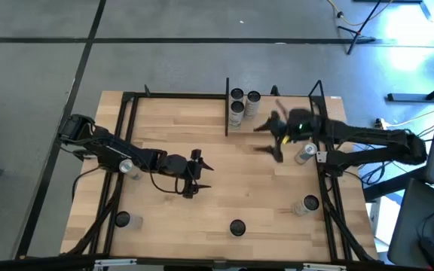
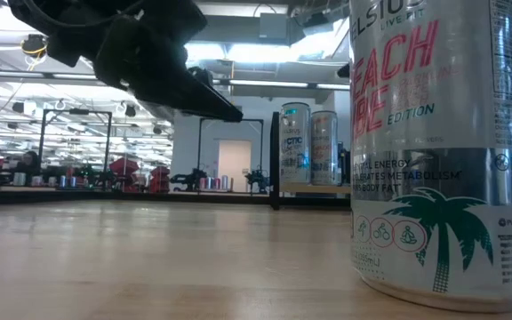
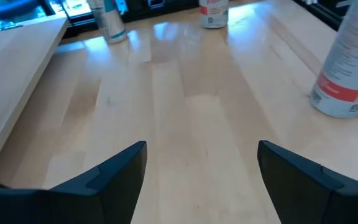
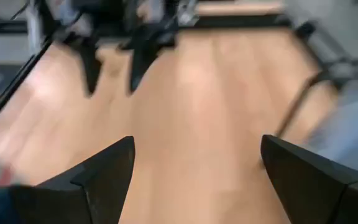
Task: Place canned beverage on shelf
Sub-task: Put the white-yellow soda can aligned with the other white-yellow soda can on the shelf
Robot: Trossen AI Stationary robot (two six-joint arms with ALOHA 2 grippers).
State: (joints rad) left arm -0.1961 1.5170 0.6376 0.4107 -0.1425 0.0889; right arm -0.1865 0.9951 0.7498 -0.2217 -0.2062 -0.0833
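The low view shows the near can (image 2: pixel 440 142) upright; both hands, left (image 1: pixel 202 175) and right (image 1: pixel 266 139), gape empty.

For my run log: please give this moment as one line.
left gripper: open, empty, mid-table | right gripper: open, empty, beside shelf | cans on shelf: three | cans on table: several

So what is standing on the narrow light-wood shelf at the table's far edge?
Three silver beverage cans stand together on the narrow light-wood shelf, at its left end. The right arm hangs over its right part, so anything beneath it is hidden.
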